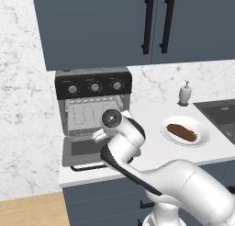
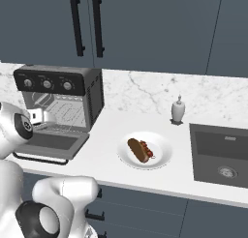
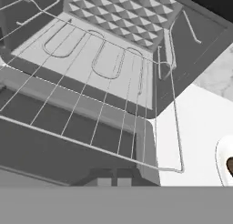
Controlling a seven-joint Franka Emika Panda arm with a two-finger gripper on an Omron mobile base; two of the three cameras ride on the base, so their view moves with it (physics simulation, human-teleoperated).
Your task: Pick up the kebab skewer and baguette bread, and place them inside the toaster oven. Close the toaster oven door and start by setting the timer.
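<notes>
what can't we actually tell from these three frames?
- Hand fingertips: too small in the right base view; in the left base view the white arm covers them. Whether they pinch the wire rack is unclear.
- Red-chunked kebab skewer: in the left base view, too small to tell from the golden-brown baguette loaf on the white plate.
- Three silver knobs: markings too small to read.
- Drop-down oven door: partly behind the arm.

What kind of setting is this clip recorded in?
A rendered home-style kitchen, it seems. A plain white counter carries a toaster oven with its door dropped open, a sink is set into the counter, and dark cabinets hang above. A plate holds the food.
</notes>
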